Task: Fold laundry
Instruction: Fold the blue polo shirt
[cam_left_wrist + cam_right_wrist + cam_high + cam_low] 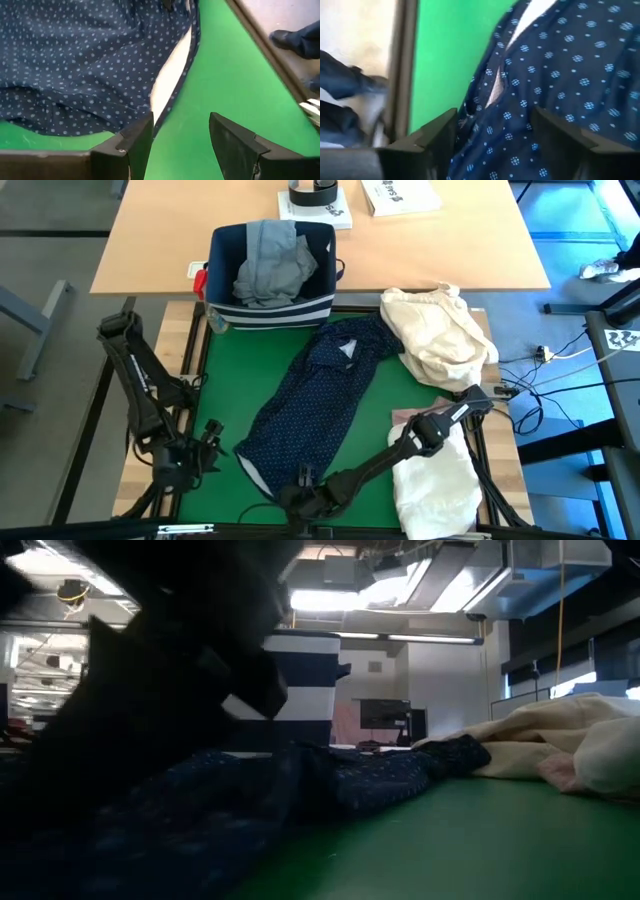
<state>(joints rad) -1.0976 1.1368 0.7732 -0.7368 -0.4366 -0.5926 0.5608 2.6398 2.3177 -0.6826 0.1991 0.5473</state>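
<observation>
Both grippers sit at the near edge of the green mat (pixel 210 380), and the places below are told from them. Right gripper (pixel 492 137) hangs low over the near hem of the navy white-dotted shirt (pixel 310 405), its fingers (pixel 432 135) spread apart with dotted cloth lying between them, not clamped on it. Left gripper (pixel 180 142) waits just to the left of that hem, fingers (pixel 132 142) parted over bare mat and holding nothing; the shirt's edge, with a white strip of lining showing, lies just ahead of it.

From the right gripper the shirt stretches away diagonally across the mat toward the far side. Just to the right of that gripper, under its arm, lies the white shirt (pixel 435 480), with the pale pink top (pixel 403 418) peeking out beside it. Farther off on that side sits the cream-beige cloth bundle (pixel 440 330), touching the shirt's far end. Farthest away, beyond the mat's far edge, stands the navy fabric bin (pixel 270 305) with light grey jeans (pixel 270 265) heaped inside.
</observation>
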